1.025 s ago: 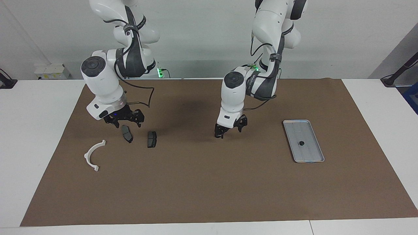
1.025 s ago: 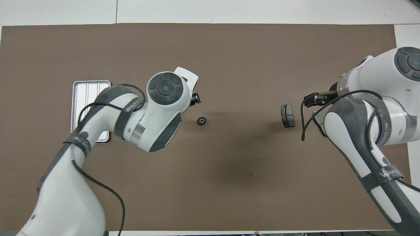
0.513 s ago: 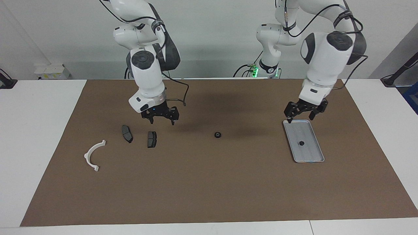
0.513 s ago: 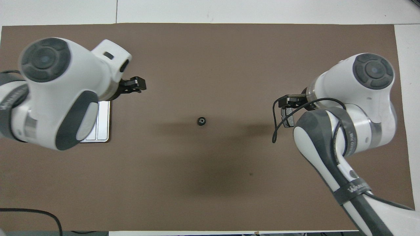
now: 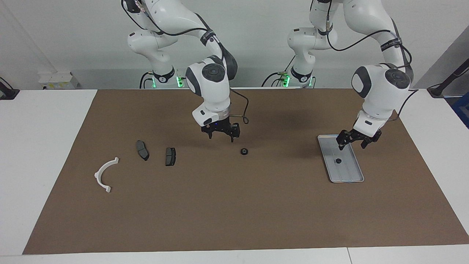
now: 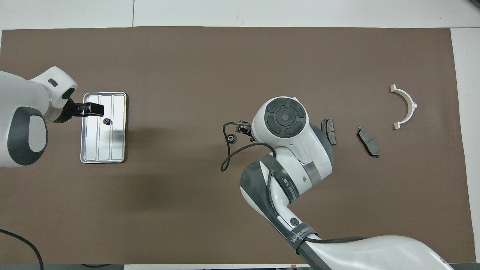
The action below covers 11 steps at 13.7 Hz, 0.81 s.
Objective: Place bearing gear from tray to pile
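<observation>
The right arm's wrist covers much of its own gripper in the overhead view, so only a little of the black fingers (image 6: 243, 129) pokes out beside it. From the facing view the right gripper (image 5: 221, 136) hangs over the brown mat (image 5: 234, 205), its two fingers spread apart and holding nothing. One bearing gear (image 5: 244, 151) lies on the mat just off those fingertips, toward the left arm's end of the table and lower than them, not touched. A loose black cable (image 6: 228, 150) curls from the wrist past that gear.

The left gripper (image 5: 353, 142) is over the end of the tray (image 5: 357, 175) farther from the robots, fingers parted and empty. A second bearing gear (image 5: 338, 160) sits inside the tray, below the fingertips and clear of them. It is too small to make out its teeth.

The pile lies well apart from both grippers, toward the right arm's end: two brake pads (image 5: 142, 150) (image 5: 170, 156) side by side, not touching, and the white bracket (image 5: 104, 175) past them, near the mat's edge. The right arm's body overlaps the edge of one pad in the overhead view.
</observation>
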Each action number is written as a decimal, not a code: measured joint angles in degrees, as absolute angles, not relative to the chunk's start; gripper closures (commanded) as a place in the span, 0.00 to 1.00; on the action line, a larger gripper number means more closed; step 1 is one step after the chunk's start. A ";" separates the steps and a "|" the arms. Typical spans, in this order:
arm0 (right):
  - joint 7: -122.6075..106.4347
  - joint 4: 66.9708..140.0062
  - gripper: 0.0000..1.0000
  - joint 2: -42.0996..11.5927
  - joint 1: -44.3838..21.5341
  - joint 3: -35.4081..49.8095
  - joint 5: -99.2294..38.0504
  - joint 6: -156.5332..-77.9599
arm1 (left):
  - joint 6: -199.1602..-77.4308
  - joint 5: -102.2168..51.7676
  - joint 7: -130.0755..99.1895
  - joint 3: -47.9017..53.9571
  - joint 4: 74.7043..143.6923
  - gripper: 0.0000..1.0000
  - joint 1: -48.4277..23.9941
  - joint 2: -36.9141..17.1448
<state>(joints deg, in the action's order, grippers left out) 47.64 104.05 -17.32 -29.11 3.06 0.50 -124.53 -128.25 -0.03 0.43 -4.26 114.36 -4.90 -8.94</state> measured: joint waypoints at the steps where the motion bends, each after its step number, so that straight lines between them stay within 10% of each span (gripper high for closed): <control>1: 49.60 102.41 0.01 -18.96 -30.33 3.03 0.65 -124.46 | -129.96 -0.03 0.43 -4.26 114.92 0.01 -4.87 -10.02; 11: 62.71 87.01 0.07 -35.68 -35.51 2.37 6.05 -124.36 | -135.95 -0.43 1.11 -4.01 116.43 0.07 -4.22 -15.85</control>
<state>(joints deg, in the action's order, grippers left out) 62.71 87.01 -35.68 -35.51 2.37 6.05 -124.36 -135.95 -0.43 1.11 -4.01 116.43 -4.22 -15.85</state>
